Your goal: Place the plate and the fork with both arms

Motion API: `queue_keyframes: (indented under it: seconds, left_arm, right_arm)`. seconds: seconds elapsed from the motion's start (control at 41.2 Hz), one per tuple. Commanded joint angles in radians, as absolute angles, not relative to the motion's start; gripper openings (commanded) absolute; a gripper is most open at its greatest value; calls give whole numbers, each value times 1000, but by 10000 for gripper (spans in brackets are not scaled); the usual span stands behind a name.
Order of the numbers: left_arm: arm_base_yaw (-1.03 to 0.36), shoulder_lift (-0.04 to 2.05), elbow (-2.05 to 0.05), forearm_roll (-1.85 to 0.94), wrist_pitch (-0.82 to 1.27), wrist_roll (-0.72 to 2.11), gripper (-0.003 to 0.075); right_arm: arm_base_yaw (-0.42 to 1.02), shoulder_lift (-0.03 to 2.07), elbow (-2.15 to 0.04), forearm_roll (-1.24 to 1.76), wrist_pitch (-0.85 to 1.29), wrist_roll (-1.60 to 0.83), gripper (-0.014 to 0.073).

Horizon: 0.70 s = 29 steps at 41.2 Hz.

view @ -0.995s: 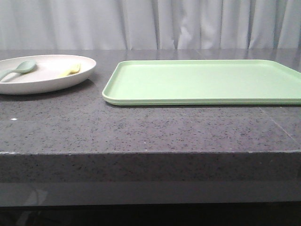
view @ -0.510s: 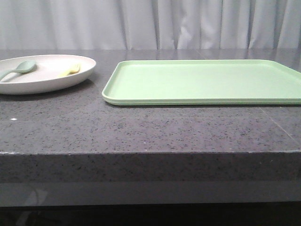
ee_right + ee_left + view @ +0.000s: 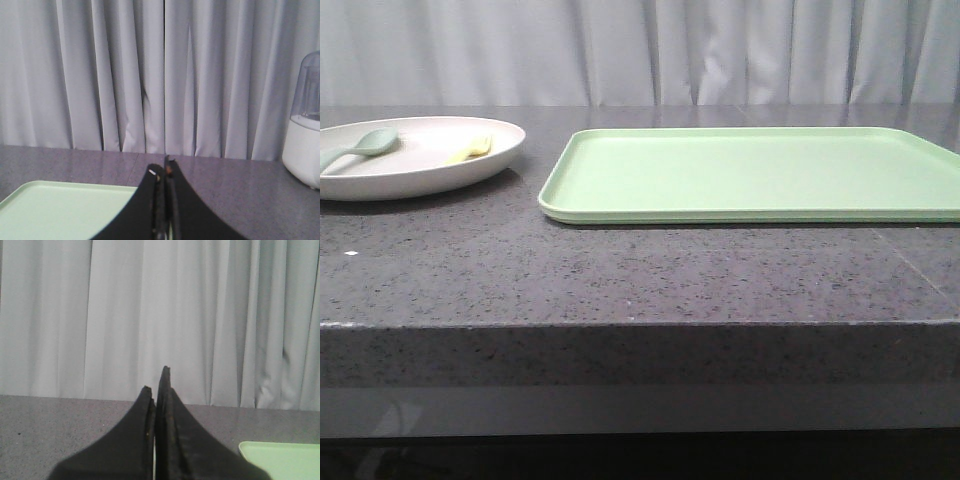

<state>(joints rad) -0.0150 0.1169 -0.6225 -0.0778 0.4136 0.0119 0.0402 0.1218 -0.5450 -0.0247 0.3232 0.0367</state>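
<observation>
On the left side of the dark speckled table (image 3: pixel 620 275) stands the plate (image 3: pixel 415 175), round and cream-white, and its left edge is cut by the border of the front view. Inside the plate, on its left part, lies a teal-green spoon (image 3: pixel 360 148) with the bowl pointing to the right and the handle going toward the left border. A little to the right of the spoon, near the right rim of the plate, lies the fork (image 3: pixel 470 149), small and pale yellow; the spoon and the fork are apart and do not touch. To the right of the plate, near it but separate, the light-green tray (image 3: pixel 760 175) lies flat on the table and reaches to the right border of the front view. Behind the table hangs a white curtain (image 3: pixel 640 50). No arm is seen in the front view. In the left wrist view the left gripper (image 3: pixel 159 390) has its two black fingers pressed together with nothing between them, and it is above the table with a corner of the tray beside it. In the right wrist view the right gripper (image 3: pixel 164 172) is also closed and holds nothing, with the tray under it and a white appliance with a clear top (image 3: pixel 305 140) standing on the table farther to the right.
</observation>
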Motion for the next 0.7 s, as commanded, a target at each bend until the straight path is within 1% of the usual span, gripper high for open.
queue_keyframes:
  seconds: [0.0, 0.073, 0.17, 0.413, 0.679]
  left_arm:
    - [-21, 235, -770, -86, 493, 12, -20]
    - [-21, 302, -846, -86, 579, 12, -20]
    - [-21, 384, -887, -86, 637, 12, -20]
    - [-21, 507, -884, -86, 663, 12, -20]
    - [-21, 562, -884, -86, 665, 12, -20]
  right_arm:
    - [33, 223, -664, -39, 370, 38, -67]
    - [33, 280, -717, -39, 429, 38, -67]
    - [33, 353, -739, -39, 471, 38, -67]
    - [33, 475, -738, -39, 582, 38, -67]
    - [33, 517, -737, -39, 593, 38, -67]
